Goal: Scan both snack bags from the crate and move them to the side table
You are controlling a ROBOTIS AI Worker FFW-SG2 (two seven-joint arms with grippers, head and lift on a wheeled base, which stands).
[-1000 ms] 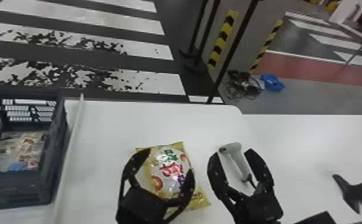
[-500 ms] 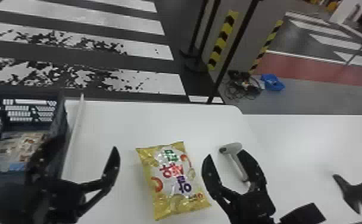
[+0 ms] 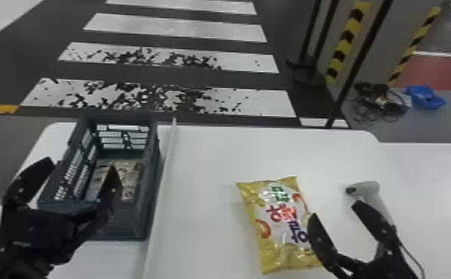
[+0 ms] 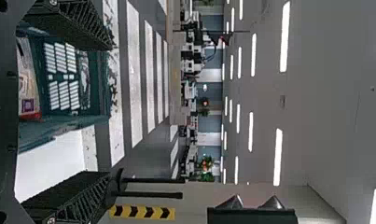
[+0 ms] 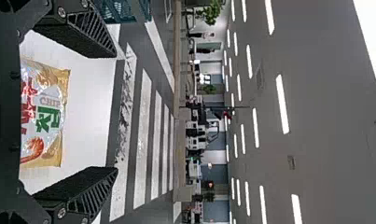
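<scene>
Two grippers, one crate point(image 3: 153, 178), one handheld scanner point(image 3: 372, 191) and one yellow snack bag point(image 3: 278, 222) out on the white table point(image 3: 202, 156) — that is my count from the remote station. The bag lies flat, printed face up, between the crate and the scanner, with a single white strip point(image 3: 161, 189) running between it and the crate. Printed packaging point(image 3: 132, 180) rests on the crate's floor; how many pieces, I cannot tell. My left gripper point(image 3: 80, 168) is at the crate, its two fingers spread with nothing pinched. My right gripper point(image 3: 336, 209), also spread and empty, hovers beside the bag and the scanner.

Half a second ago the left gripper was between bag and crate, and half a second before that it was over the bag — now it has reached the crate. The head view has swung left, taking in more of the crate, while the bag keeps its place on the table.
</scene>
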